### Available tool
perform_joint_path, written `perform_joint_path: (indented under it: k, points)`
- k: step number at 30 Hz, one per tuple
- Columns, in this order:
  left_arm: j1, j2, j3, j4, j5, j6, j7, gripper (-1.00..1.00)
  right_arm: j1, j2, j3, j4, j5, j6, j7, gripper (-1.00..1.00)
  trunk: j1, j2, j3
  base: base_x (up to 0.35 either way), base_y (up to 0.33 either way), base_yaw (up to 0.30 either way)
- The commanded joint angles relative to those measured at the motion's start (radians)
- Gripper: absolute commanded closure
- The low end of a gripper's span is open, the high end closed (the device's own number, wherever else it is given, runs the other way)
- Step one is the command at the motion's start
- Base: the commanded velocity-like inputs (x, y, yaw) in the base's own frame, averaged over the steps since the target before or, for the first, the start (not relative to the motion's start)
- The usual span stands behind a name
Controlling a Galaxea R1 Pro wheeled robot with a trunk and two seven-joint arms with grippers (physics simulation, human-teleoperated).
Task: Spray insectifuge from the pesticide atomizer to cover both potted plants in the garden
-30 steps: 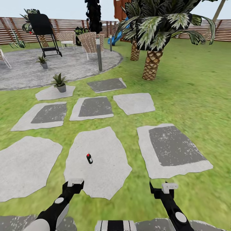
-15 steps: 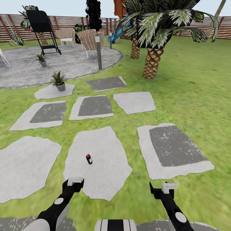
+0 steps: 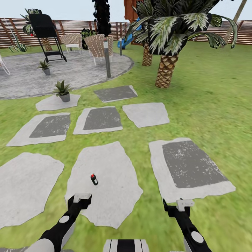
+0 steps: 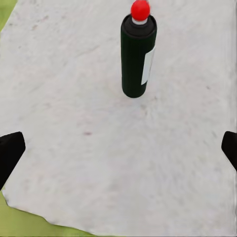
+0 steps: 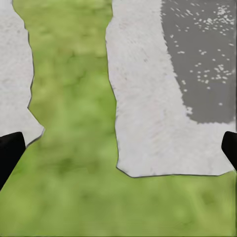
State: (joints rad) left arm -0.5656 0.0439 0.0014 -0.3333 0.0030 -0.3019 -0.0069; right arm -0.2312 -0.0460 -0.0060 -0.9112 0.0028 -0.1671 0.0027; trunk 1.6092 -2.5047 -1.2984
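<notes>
Atomizer upright on stepping stone, long axis vertical, just ahead of my L gripper; fingers wide apart, empty. R gripper farther off, also apart.

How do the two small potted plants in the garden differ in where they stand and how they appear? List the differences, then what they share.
The nearer potted plant stands on a pale stepping stone; the farther potted plant stands on the grey patio. The nearer one looks larger in the head view, and the farther one smaller. Both are upright green rosettes in small grey pots.
</notes>
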Motion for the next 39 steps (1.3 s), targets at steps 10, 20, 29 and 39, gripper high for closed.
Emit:
perform_joint_path:
  k: [10, 20, 29, 39]
  points:
    - [-0.002, 0.000, 0.000, 0.000, 0.000, -0.003, -0.001, -1.00, 0.000, 0.000, 0.000, 0.000, 0.000, -0.003, 0.000, -1.00, 0.000, 0.000, -0.001, 0.057, -0.035, 0.000]
    - [0.000, 0.000, 0.000, 0.000, 0.000, -0.005, -0.001, -1.00, 0.000, 0.000, 0.000, 0.000, 0.000, -0.003, 0.000, -1.00, 0.000, 0.000, -0.001, 0.194, -0.130, 0.000]
    - [0.000, 0.000, 0.000, 0.000, 0.000, -0.005, -0.001, -1.00, 0.000, 0.000, 0.000, 0.000, 0.000, -0.003, 0.000, -1.00, 0.000, 0.000, -0.001, 0.080, -0.054, 0.000]
    - [0.001, 0.002, 0.000, 0.000, 0.001, -0.005, -0.001, -1.00, 0.000, 0.000, 0.001, 0.000, -0.001, -0.005, 0.000, -1.00, 0.000, 0.000, -0.001, 0.124, 0.090, 0.000]
